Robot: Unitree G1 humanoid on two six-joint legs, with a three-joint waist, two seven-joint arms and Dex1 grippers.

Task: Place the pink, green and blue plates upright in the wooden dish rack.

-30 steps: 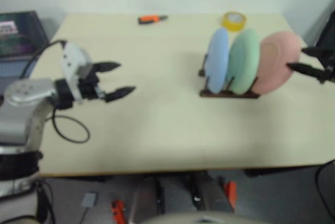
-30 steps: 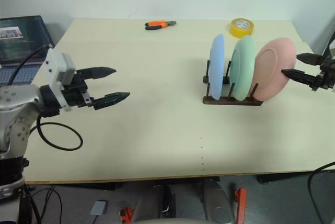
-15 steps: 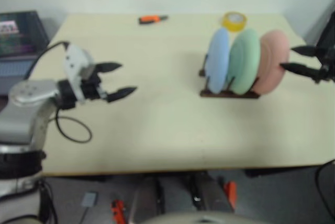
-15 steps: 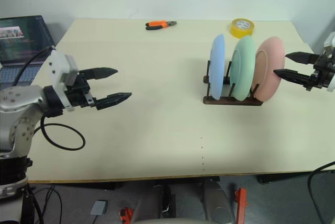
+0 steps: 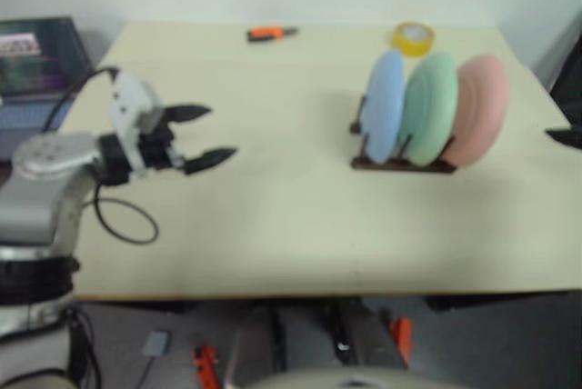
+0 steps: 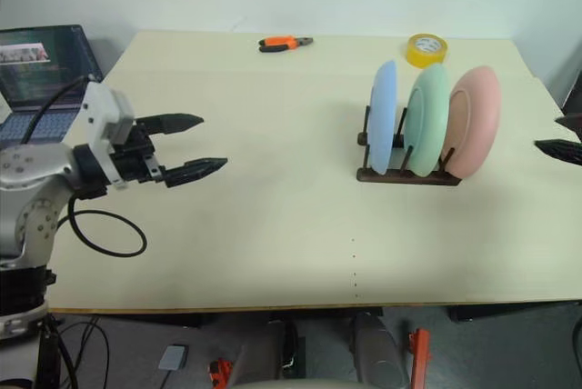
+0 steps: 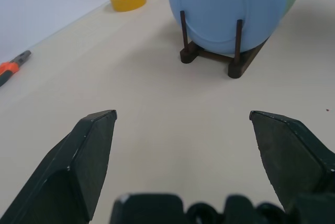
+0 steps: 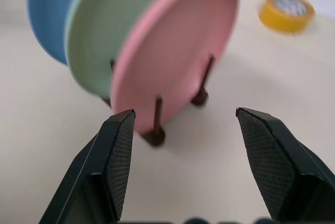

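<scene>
Standing upright at right of centre in the head views, three round matte plates fill one small dark brown wooden dish rack (image 6: 406,174) on one pale rectangular tabletop (image 6: 273,225): the light blue plate (image 6: 383,116) leftmost, the mint green plate (image 6: 426,119) in the middle, the pale pink plate (image 6: 474,121) rightmost. One open laptop (image 6: 41,62) is cut off at the upper left edge. The left gripper (image 6: 198,144) hovers at centre left, its two black fingers spread wide and empty. The right gripper (image 8: 183,124), fingers wide apart, holds nothing; at the right frame edge only its fingertips (image 6: 566,151) show. One yellow tape roll (image 6: 426,47) and one orange-handled pliers (image 6: 284,43) lie along the far edge.
</scene>
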